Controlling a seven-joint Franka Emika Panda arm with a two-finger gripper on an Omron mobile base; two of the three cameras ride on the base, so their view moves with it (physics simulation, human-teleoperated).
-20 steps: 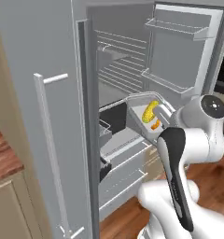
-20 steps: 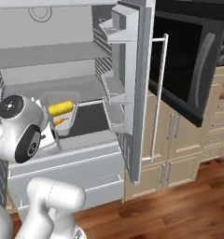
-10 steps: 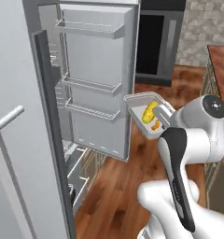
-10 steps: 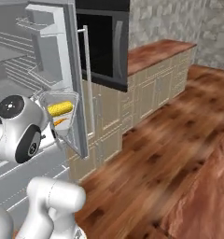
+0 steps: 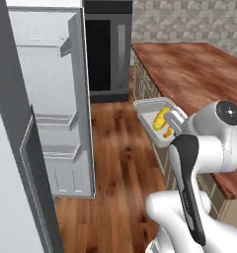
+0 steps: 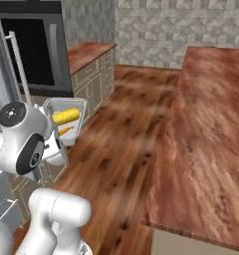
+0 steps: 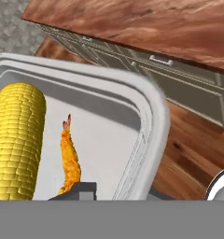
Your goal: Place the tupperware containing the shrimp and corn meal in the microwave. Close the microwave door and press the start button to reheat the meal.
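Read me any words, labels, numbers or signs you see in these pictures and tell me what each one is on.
None: no readable text appears anywhere.
The tupperware, the corn cob and the shrimp carry no label.
The dark oven front shows no legible digits or button markings.
The fridge door and the wooden counter are unmarked.

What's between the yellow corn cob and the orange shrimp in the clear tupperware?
Nothing: a bare strip of the clear tupperware floor separates the yellow corn cob from the orange shrimp, seen in the hand view.
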